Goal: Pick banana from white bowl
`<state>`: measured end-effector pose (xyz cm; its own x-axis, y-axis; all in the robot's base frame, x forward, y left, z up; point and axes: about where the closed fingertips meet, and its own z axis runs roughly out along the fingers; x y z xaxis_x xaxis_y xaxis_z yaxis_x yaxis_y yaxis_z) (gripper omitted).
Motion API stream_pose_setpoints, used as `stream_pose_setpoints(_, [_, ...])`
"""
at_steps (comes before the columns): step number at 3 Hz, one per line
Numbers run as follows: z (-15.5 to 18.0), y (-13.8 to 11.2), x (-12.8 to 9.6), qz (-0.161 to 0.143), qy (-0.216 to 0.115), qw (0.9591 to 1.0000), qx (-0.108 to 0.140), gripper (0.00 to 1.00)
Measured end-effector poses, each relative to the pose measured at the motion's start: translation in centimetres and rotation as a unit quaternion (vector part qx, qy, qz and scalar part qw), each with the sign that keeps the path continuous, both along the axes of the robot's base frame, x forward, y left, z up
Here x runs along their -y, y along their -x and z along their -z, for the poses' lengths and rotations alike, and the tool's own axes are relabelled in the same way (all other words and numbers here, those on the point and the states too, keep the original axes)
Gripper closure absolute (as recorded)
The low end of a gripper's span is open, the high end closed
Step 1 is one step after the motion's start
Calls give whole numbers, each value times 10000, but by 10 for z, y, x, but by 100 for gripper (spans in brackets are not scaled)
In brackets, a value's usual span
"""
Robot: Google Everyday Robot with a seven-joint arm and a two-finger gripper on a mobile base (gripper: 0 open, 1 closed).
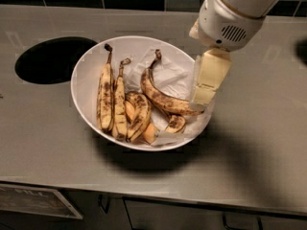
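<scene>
1. The long, strongly curved, brown-speckled yellow banana (pixel 160 97) lay right of centre in the wide round white bowl (pixel 76 80), on crumpled white paper (pixel 170 73), dark tip toward the right rim.
2. The cream two-finger gripper (pixel 202 97) hung just above that tip. Its opening could not be told, and it appeared to hold nothing.
3. Risk: a grasp this near the tip might slip off, or drag the short stubby banana (pixel 175 123) lying against it.
4. The rim stood close on the right. Open grey counter (pixel 259 152) lay beyond.

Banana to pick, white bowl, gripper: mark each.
banana (pixel 160 97): camera view, middle of its curved body.
white bowl (pixel 88 75): camera view, bare left inner wall.
gripper (pixel 202 98): camera view, its lower end, over the bowl's right rim.
</scene>
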<state>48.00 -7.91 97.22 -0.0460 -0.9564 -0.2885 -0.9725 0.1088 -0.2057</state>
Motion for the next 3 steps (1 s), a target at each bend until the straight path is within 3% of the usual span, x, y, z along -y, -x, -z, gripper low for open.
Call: stream_pose_setpoints(3, [14,-13,-23,471,242,9986,-39,0])
